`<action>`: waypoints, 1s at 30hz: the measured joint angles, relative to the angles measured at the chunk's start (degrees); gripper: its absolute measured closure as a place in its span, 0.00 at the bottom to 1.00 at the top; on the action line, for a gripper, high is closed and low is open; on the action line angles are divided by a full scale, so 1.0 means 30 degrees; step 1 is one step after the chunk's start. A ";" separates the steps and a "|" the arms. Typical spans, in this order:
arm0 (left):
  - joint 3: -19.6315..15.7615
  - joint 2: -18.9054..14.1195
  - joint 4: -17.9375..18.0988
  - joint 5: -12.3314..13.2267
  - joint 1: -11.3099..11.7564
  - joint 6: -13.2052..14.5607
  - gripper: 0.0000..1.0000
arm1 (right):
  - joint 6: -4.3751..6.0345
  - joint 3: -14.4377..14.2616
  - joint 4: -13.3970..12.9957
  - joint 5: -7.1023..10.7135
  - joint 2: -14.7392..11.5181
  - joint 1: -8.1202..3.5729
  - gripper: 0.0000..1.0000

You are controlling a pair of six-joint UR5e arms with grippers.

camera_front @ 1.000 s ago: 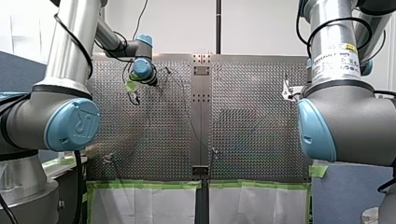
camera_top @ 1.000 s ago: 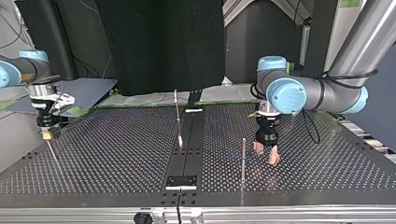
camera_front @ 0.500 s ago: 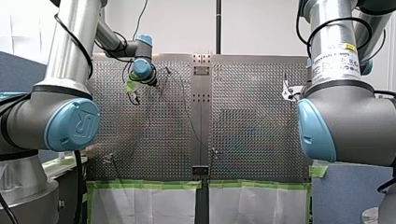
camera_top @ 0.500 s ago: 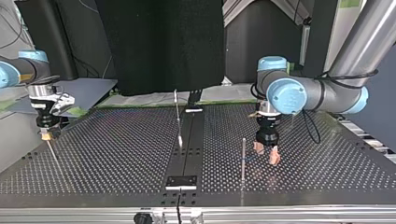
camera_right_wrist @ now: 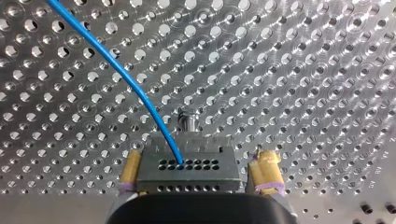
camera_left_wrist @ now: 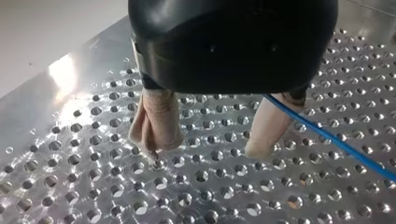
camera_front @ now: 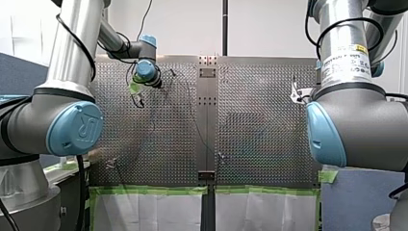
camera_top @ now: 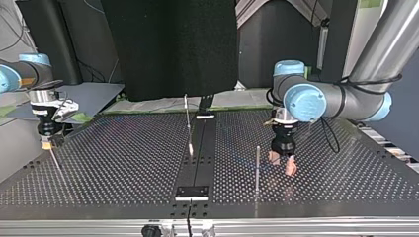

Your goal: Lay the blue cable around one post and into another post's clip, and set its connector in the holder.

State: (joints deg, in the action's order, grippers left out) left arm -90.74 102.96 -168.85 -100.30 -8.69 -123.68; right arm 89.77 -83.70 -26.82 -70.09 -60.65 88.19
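Perforated metal tabletop [camera_top: 123, 168]. My left gripper [camera_left_wrist: 205, 151] hangs with jaws wide, empty; my right gripper [camera_right_wrist: 197, 169] has jaws closed on the connector [camera_right_wrist: 187, 175]. The blue cable [camera_right_wrist: 116, 66] trailing from it looks light, floppy: I'd steer by the rigid connector.

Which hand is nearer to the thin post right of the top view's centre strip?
Left. My left hand is just right of the post in the top view; my right hand is far off at that view's left edge.

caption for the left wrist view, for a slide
Left hand open low over the perforated table, blue cable passing beside one finger.
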 joint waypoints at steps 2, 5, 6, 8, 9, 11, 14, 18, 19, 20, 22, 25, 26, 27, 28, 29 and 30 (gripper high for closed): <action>0.0010 0.0001 0.0000 0.0020 0.0013 -0.0021 0.00 | 0.0000 -0.0001 0.0001 0.0002 -0.0001 0.0000 0.06; 0.0012 -0.0002 -0.0001 0.0041 0.0030 -0.0030 0.00 | 0.0000 -0.0002 0.0000 0.0001 -0.0001 -0.0001 0.06; 0.0013 -0.0002 -0.0001 0.0043 0.0037 -0.0033 0.00 | 0.0000 -0.0001 0.0001 0.0001 0.0000 0.0000 0.06; 0.0015 -0.0002 -0.0001 0.0059 0.0041 -0.0032 0.00 | 0.0000 -0.0001 0.0000 0.0001 -0.0001 0.0000 0.06; 0.0016 -0.0002 -0.0001 0.0076 0.0043 -0.0025 0.00 | -0.0001 -0.0001 0.0002 0.0001 0.0000 0.0000 0.06; 0.0018 -0.0001 -0.0001 0.0108 0.0045 -0.0008 0.00 | 0.0000 -0.0002 0.0002 0.0001 -0.0001 0.0000 0.06; 0.0019 -0.0002 -0.0001 0.0127 0.0048 0.0009 0.00 | 0.0000 -0.0002 0.0000 0.0000 -0.0001 0.0000 0.06; 0.0019 -0.0002 -0.0006 0.0186 0.0049 -0.0032 0.00 | 0.0000 -0.0003 0.0002 0.0001 -0.0001 0.0001 0.06; 0.0019 -0.0002 -0.0014 0.0209 0.0049 -0.0091 0.00 | 0.0000 -0.0003 0.0001 0.0001 -0.0001 0.0001 0.06; 0.0018 -0.0002 -0.0029 0.0241 0.0049 -0.0168 0.00 | 0.0000 -0.0002 0.0002 0.0001 -0.0001 0.0000 0.06; 0.0019 -0.0002 -0.0103 0.0402 0.0050 -0.0416 0.00 | 0.0000 -0.0001 0.0002 0.0001 0.0000 0.0001 0.06; 0.0019 -0.0003 -0.0155 0.0800 0.0065 -0.0877 0.00 | 0.0000 -0.0002 0.0001 0.0001 0.0000 0.0000 0.06; 0.0018 -0.0002 -0.0154 0.0945 0.0070 -0.1026 0.00 | 0.0000 -0.0003 0.0002 0.0001 0.0000 0.0001 0.06; 0.0018 -0.0002 -0.0154 0.1087 0.0072 -0.1175 0.00 | 0.0000 -0.0002 0.0001 0.0001 0.0000 0.0001 0.06; 0.0018 -0.0002 -0.0153 0.1270 0.0075 -0.1367 0.00 | 0.0000 -0.0003 0.0001 0.0002 -0.0001 0.0000 0.06; 0.0019 -0.0002 -0.0152 0.1411 0.0082 -0.1510 0.00 | 0.0000 -0.0002 0.0001 0.0001 -0.0001 0.0000 0.06; 0.0019 -0.0002 -0.0155 0.1536 0.0087 -0.1657 0.00 | -0.0001 -0.0003 0.0001 0.0001 -0.0001 0.0000 0.06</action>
State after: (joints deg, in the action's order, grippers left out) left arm -90.68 102.95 -169.31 -95.70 -8.43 -128.65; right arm 89.77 -83.71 -26.82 -70.09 -60.65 88.19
